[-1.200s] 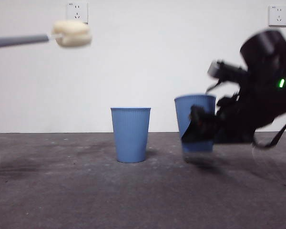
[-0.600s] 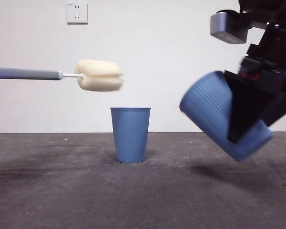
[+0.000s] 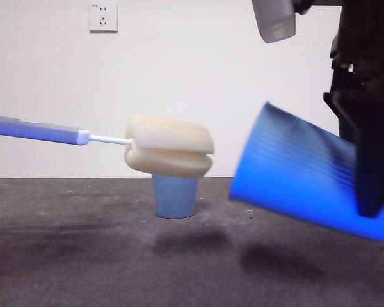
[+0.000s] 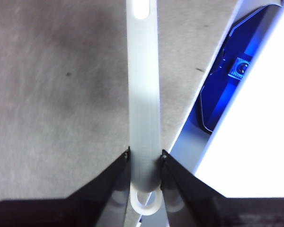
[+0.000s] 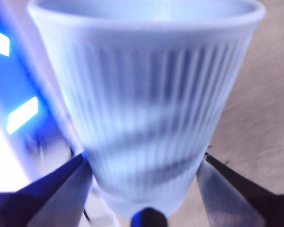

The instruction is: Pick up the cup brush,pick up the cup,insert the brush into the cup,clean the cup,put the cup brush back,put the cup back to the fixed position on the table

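The cup brush (image 3: 115, 144) hangs level in the air at the left of the front view, its cream sponge head (image 3: 169, 154) pointing right. My left gripper (image 4: 145, 163) is shut on its pale handle (image 4: 144, 94). At the right, the blue ribbed cup (image 3: 301, 169) is lifted and tipped, its mouth facing left toward the sponge with a small gap between them. My right gripper (image 5: 144, 165) is shut on the cup (image 5: 146, 94) near its base; in the front view that arm (image 3: 365, 102) is a big dark mass over the cup.
A second blue cup (image 3: 175, 196) stands upright on the dark grey table (image 3: 83, 256), behind and below the sponge head. A white wall with a socket (image 3: 103, 17) closes the back.
The brush has moved right and down, toward the camera. The cup was lifted off the table, tipped onto its side and brought right, mouth toward the sponge.
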Motion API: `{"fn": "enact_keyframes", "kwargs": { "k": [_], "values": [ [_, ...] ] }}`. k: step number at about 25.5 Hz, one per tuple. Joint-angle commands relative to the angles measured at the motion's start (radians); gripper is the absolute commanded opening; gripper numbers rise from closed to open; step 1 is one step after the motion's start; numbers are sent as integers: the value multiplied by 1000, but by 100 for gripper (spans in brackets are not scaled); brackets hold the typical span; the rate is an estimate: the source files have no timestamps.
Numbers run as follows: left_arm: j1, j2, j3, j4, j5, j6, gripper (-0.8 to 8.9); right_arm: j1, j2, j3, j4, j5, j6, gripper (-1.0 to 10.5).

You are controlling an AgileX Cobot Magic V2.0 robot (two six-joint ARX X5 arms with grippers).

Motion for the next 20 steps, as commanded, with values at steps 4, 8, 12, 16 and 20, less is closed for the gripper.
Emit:
{"fn": "enact_keyframes", "kwargs": {
  "k": [4, 8, 12, 16, 20],
  "values": [
    [-86, 30, -1, -48, -3, 37, -9, 35, 43, -2, -2, 43, -27, -13],
    [-131, 66, -1, -16, -3, 43, -9, 59, 56, -2, -1, 54, -53, -13],
    [-151, 102, -1, 28, -2, 43, -9, 96, 69, -2, -2, 54, -56, -13],
    [-179, 144, -1, 64, -2, 43, -9, 141, 82, -1, 16, 58, -57, -13],
    [-225, 190, -1, 98, 5, 43, -9, 174, 105, 0, 50, 65, -57, -13]
  ]
}}
